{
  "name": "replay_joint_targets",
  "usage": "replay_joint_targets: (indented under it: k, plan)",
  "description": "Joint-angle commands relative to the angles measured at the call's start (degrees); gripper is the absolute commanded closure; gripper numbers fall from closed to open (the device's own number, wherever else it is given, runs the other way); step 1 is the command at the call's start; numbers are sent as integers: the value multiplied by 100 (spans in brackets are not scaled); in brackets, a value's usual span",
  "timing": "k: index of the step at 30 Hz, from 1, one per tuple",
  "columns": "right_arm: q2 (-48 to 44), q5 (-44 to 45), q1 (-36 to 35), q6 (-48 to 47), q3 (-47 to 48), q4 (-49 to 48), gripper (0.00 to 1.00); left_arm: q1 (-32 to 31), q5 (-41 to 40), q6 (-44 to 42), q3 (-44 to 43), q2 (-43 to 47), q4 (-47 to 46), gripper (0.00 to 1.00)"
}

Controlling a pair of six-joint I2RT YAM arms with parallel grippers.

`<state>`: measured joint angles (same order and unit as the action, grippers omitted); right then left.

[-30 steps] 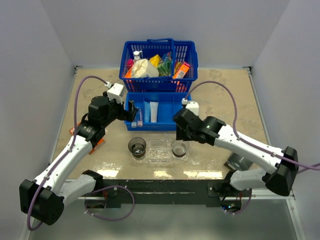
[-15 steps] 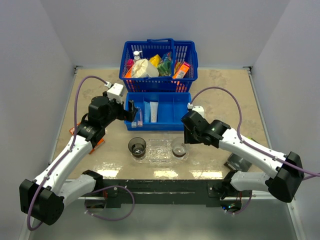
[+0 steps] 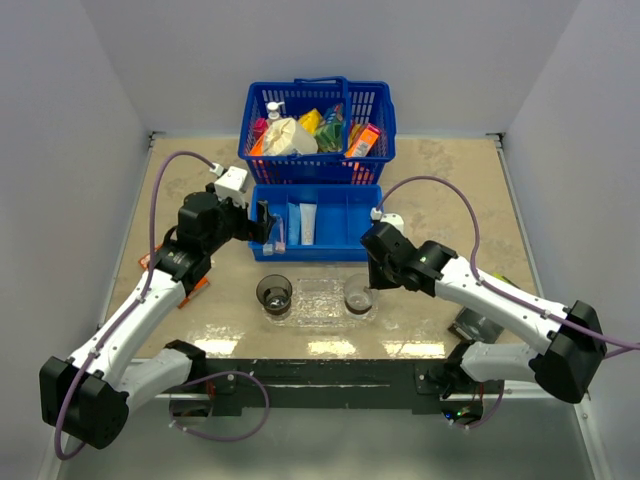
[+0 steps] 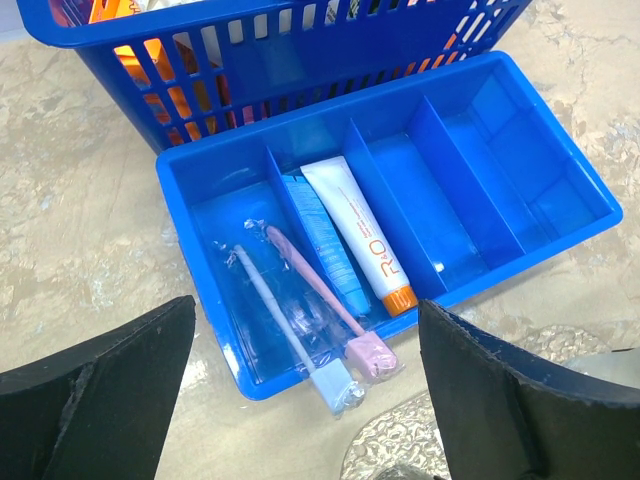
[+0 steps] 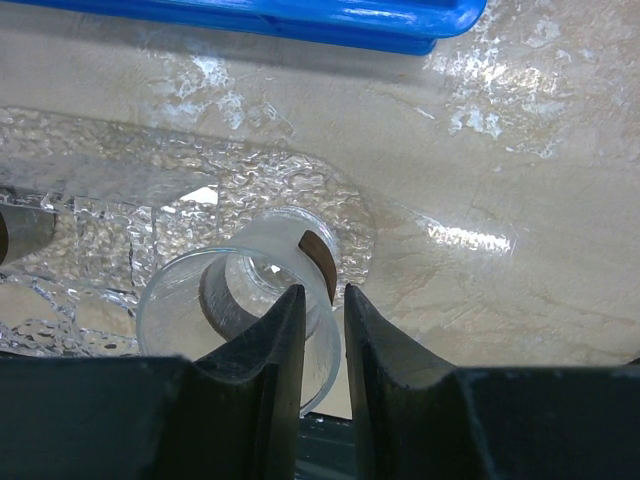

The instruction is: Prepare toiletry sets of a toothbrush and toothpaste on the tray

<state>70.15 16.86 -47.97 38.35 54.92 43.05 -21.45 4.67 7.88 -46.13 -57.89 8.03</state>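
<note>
Left end effector (image 4: 305,322) wide open above bin (image 4: 520,150) | right end effector (image 5: 322,300) nearly closed at cup (image 5: 178,292) rim, grip unclear

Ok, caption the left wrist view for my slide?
Open left gripper hovers near blue divided plastic bin holding two clear-wrapped toothbrushes and two small toothpaste tubes.

The divided blue bin (image 4: 500,170) sits just nearer than the blue basket (image 4: 250,75). Its leftmost compartment holds two wrapped toothbrushes (image 4: 312,290); the next holds two toothpaste tubes (image 4: 355,232). The left gripper (image 4: 305,303) has its fingers spread wide.
</note>
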Motion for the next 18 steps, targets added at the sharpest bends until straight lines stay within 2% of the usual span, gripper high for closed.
replay_joint_targets:
  k: [1, 18]
  plan:
    - [-19, 1, 15, -56, 37, -42, 76, -34, -18, -32, -45, -12, -135, 4]
    - [-89, 36, 15, -3, 89, 90, 82, -34, -18, -32, -45, -12, -135, 4]
